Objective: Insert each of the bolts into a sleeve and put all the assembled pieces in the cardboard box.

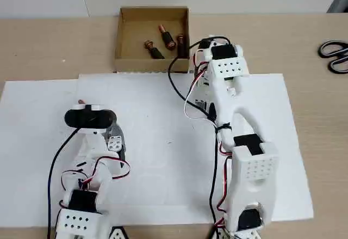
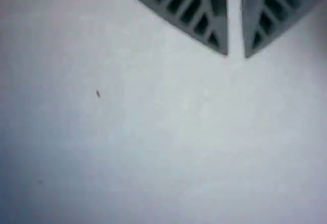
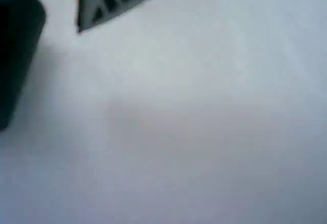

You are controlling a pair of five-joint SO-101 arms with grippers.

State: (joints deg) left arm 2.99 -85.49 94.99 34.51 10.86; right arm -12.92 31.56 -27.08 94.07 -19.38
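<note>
The cardboard box (image 1: 154, 37) stands at the far edge of the white paper. In it lie three copper bolts in black sleeves (image 1: 167, 36). My left arm is at the near left, and its gripper (image 2: 236, 54) hangs over bare paper with the fingertips (image 2: 219, 38) almost touching and nothing between them. A small copper tip (image 1: 81, 102) peeks out beyond the left arm's wrist camera. My right arm (image 1: 225, 67) stretches toward the box's right corner. In the right wrist view one grey finger (image 3: 107, 2) hangs above the paper, beside a dark cylinder-like shape (image 3: 15, 45) that I cannot identify.
A white paper sheet (image 1: 157, 141) covers the middle of the wooden table. Black-handled scissors (image 1: 334, 56) lie at the far right edge. Cables run from the right arm across the paper near the box.
</note>
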